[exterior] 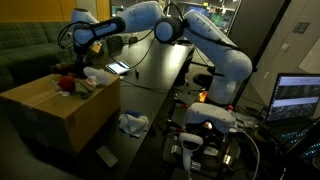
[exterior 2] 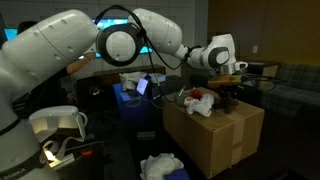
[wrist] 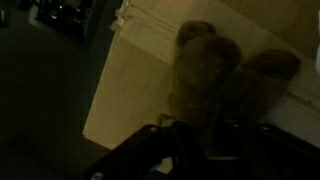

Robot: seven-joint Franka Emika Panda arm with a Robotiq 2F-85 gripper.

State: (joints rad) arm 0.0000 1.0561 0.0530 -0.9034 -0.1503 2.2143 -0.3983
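Pincer [exterior 2: 229, 89] low over brown toy [wrist: 210, 65] on box [exterior 2: 215, 140] top, held straight above to centre it in wrist view; open or closed, cannot tell. Red thing [exterior 2: 193, 96], cloth [exterior 2: 202, 107] just left.

Room lighting is dim. In an exterior view, a green sofa [exterior: 28, 45] stands along the far side. A long dark table [exterior: 155, 72] runs down the middle. A lit laptop [exterior: 298, 98] stands at the right, below a dark wall panel [exterior: 258, 35]. The floor [exterior: 30, 160] is dark.
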